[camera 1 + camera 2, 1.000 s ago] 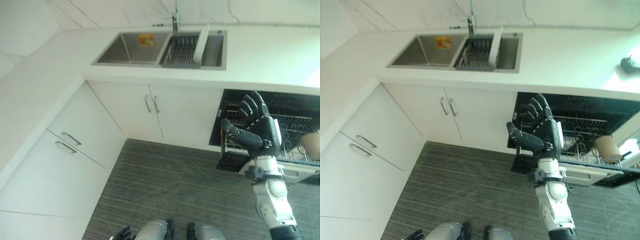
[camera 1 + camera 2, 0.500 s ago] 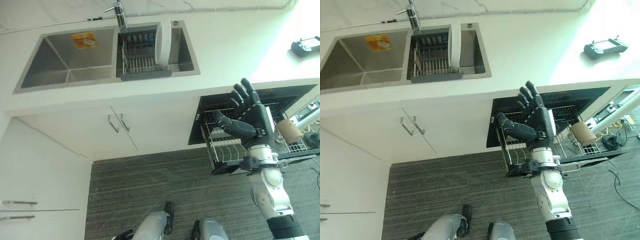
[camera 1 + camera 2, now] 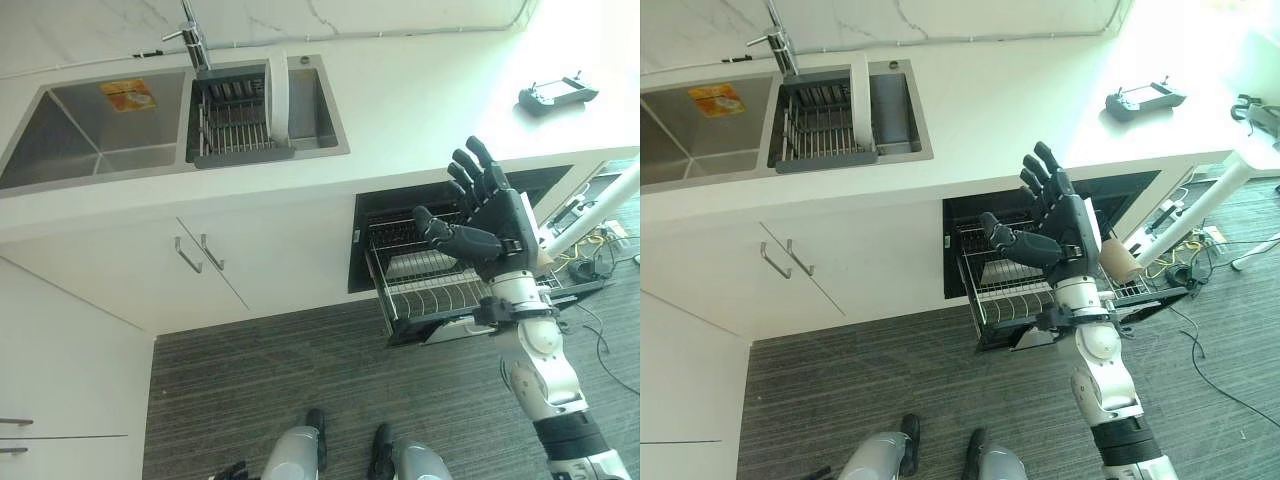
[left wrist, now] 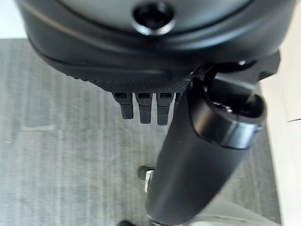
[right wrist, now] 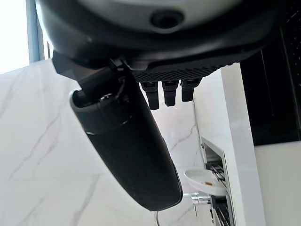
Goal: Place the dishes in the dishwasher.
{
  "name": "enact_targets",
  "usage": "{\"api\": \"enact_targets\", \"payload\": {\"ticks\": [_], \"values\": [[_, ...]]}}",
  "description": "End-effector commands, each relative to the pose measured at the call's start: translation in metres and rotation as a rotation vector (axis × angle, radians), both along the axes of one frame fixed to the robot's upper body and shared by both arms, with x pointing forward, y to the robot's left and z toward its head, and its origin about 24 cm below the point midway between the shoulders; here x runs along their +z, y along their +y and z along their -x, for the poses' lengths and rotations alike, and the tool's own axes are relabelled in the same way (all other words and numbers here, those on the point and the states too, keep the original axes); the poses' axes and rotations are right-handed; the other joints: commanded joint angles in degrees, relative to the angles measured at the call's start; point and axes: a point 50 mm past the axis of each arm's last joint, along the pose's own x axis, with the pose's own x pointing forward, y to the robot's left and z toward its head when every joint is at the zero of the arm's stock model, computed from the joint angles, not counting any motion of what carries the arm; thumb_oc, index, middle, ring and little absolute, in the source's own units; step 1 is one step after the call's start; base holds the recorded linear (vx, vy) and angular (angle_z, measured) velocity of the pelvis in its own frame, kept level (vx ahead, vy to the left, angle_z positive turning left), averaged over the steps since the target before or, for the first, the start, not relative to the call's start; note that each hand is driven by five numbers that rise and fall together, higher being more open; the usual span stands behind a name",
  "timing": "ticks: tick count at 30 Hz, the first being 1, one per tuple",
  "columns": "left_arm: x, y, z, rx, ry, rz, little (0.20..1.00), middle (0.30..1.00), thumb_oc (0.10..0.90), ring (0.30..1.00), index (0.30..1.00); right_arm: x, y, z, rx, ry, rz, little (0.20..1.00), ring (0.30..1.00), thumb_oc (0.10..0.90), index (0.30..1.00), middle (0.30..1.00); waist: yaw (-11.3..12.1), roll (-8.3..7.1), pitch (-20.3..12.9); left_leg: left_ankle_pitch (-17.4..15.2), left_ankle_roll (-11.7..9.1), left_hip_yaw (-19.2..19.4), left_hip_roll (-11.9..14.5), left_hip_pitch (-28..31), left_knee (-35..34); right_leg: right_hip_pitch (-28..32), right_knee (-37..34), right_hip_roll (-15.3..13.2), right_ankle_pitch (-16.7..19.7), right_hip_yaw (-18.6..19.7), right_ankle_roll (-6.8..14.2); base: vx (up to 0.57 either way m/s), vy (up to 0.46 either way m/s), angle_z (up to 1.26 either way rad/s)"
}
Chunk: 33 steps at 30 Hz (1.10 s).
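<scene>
My right hand [image 3: 493, 222] hangs empty, fingers spread, before the pulled-out dishwasher rack [image 3: 432, 290]; next, fetch the plate [image 3: 277, 97] from the sink's [image 3: 60, 140] right end.

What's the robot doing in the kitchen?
It is meant to put dishes in the dishwasher. Its right hand is up, open and holding nothing, above the pulled-out dishwasher rack. A white plate stands on edge in the drying rack in the sink.
</scene>
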Motion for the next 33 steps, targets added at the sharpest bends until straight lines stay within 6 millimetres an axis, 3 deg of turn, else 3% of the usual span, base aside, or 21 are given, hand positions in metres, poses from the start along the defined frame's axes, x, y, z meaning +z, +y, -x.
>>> {"api": "enact_targets", "payload": {"ticks": [1,3,4,6,8,12,13,14,15,16,18,27,33], "values": [[0.003,0.015,0.005,-0.056,0.038,-0.108,0.9,0.9,0.8,0.9,0.9,0.063,-0.008,0.013,-0.026,-0.318,-0.007,0.9,0.9,0.8,0.9,0.9,-0.88,-1.32,0.03,-2.66,0.53,-2.92,-2.33,6.78,3.02,5.39,-3.64,-2.03,-0.74,3.52,2.76,0.09,0.011,0.15],[0.002,0.014,0.008,-0.065,0.058,-0.109,0.9,0.9,0.8,0.9,0.9,0.062,-0.008,0.013,-0.03,-0.321,0.001,0.9,0.9,0.8,0.9,0.9,-1.17,-0.81,0.4,-1.73,0.06,-2.96,-1.6,6.44,2.61,6.09,-3.64,-1.98,-0.88,3.63,2.63,0.13,0.249,0.19],[0.001,0.012,0.013,-0.084,0.094,-0.104,0.9,0.9,0.8,0.9,0.9,0.064,-0.007,0.014,-0.037,-0.334,0.017,0.9,0.9,0.8,0.9,0.9,-1.91,1.18,0.33,-1.61,-1.68,-4.09,2.26,3.3,2.61,6.83,-3.64,-1.42,-1.25,3.24,3.13,0.23,0.492,0.14],[-0.001,0.009,0.017,-0.093,0.117,-0.097,0.9,0.9,0.8,0.9,0.9,0.067,-0.005,0.014,-0.04,-0.345,0.026,0.9,0.9,0.8,0.9,0.9,-1.86,2.13,0.43,-0.29,-3.4,-8.99,5.01,0.14,2.61,7.81,-3.64,-2.29,-1.84,4.02,3.58,0.31,0.773,0.33],[-0.002,0.008,0.016,-0.098,0.157,-0.105,0.9,0.9,0.8,0.9,0.9,0.069,-0.007,0.013,-0.06,-0.338,0.015,0.9,0.9,0.8,0.9,0.9,-2.04,2.51,-0.28,-3.04,-2.56,-8.15,4.04,0.46,2.61,8.09,-3.64,-6.82,-1.04,4.97,6.44,0.39,1.016,-0.22],[-0.002,0.008,0.016,-0.098,0.157,-0.105,0.9,0.9,0.8,0.9,0.9,0.069,-0.007,0.013,-0.06,-0.337,0.014,0.9,0.9,0.8,0.9,0.9,-1.97,2.47,-0.32,-3.04,-2.52,-8.07,3.99,0.45,2.61,8.04,-3.64,-6.88,-1.03,5.04,6.48,0.08,0.199,-0.17],[-0.001,0.013,0.019,-0.101,0.186,-0.126,0.9,0.9,0.8,0.9,0.9,0.063,-0.01,0.018,-0.067,-0.328,-0.007,0.9,0.9,0.8,0.9,0.9,-1.52,2.05,-0.67,-4.32,-0.92,-7.1,1.71,0.96,2.61,6.9,-3.64,-9.34,1.26,5.22,7.46,0.24,0.78,0.04],[-0.001,0.017,0.032,-0.076,0.229,-0.145,0.9,0.9,0.8,0.9,0.9,0.057,-0.004,0.019,-0.027,-0.317,-0.036,0.9,0.9,0.8,0.9,0.9,-0.4,2.07,-0.96,-5.78,0.73,-3.08,1.33,1.8,2.61,5.86,-3.64,-10.62,4.02,1.14,7.14,0.25,0.885,0.13],[0.0,0.021,0.036,-0.062,0.241,-0.154,0.9,0.9,0.8,0.9,0.9,0.06,-0.002,0.02,-0.011,-0.331,-0.042,0.9,0.9,0.8,0.9,0.9,-0.11,1.94,-1.4,-6.33,1.36,-1.15,1.77,1.26,2.61,5.23,-3.64,-8.84,3.84,-0.3,7.34,0.14,0.567,-0.59],[0.001,0.025,0.035,-0.066,0.249,-0.165,0.9,0.9,0.8,0.9,0.9,0.061,-0.002,0.023,-0.017,-0.339,-0.048,0.9,0.9,0.8,0.9,0.9,-0.58,1.03,-1.51,-7.02,1.84,-0.77,0.9,0.96,2.61,3.51,-3.64,-5.85,2.76,0.74,7.3,0.03,0.135,-1.54],[0.001,0.027,0.032,-0.046,0.24,-0.16,0.9,0.9,0.8,0.9,0.9,0.058,-0.004,0.022,-0.019,-0.335,-0.051,0.9,0.9,0.8,0.9,0.9,-0.93,-0.24,-1.57,-7.7,2.27,-0.11,-0.37,1.04,2.61,1.34,-3.64,-4.23,2.38,1.9,7.66,0.05,-0.007,-1.44],[0.0,0.017,0.028,-0.036,0.236,-0.143,0.9,0.9,0.8,0.9,0.9,0.061,-0.005,0.015,-0.015,-0.343,-0.043,0.9,0.9,0.8,0.9,0.9,0.47,-1.68,-2.31,-7.61,1.6,1.08,-0.45,1.52,2.61,0.96,-3.64,-3.42,0.92,0.8,6.89,0.09,-0.116,0.01],[-0.002,0.012,0.037,-0.042,0.267,-0.139,0.9,0.9,0.8,0.9,0.9,0.064,-0.002,0.016,-0.002,-0.334,-0.031,0.9,0.9,0.8,0.9,0.9,-0.19,-2.38,-2.37,-6.6,0.34,-1.22,-0.3,4.06,2.61,3.2,-3.64,-1.03,-1.22,1.83,3.99,0.15,-0.238,0.1]]}}
